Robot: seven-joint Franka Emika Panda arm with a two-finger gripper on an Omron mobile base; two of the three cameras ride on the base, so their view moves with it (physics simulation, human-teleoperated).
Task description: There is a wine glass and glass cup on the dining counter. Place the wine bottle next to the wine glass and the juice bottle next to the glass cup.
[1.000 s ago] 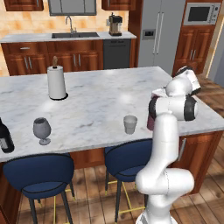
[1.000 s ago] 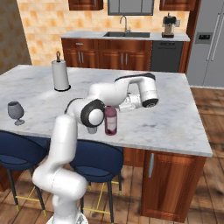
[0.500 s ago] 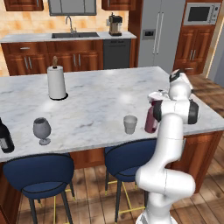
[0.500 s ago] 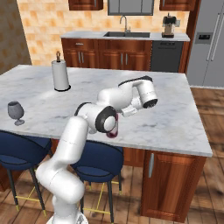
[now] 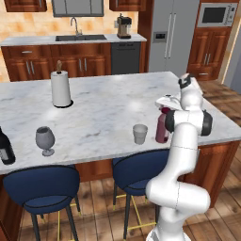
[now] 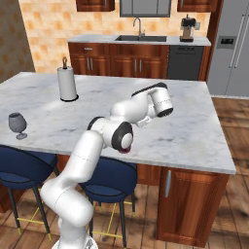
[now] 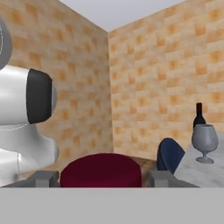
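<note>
The juice bottle (image 5: 162,127) is still in the same spot on the dining counter (image 5: 108,113), near the glass cup (image 5: 140,133).

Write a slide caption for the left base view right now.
Juice bottle stands beside the glass cup on the dining counter; wine bottle near the wine glass.

On the dining worktop (image 5: 108,117), the juice bottle (image 5: 162,129) sits just right of the glass cup (image 5: 140,133). Wine glass (image 5: 45,139) is well left along the front edge, wine bottle (image 5: 5,148) beyond it; paper towel roll (image 5: 60,88) further back. 2 stools (image 5: 40,184) in front.
</note>
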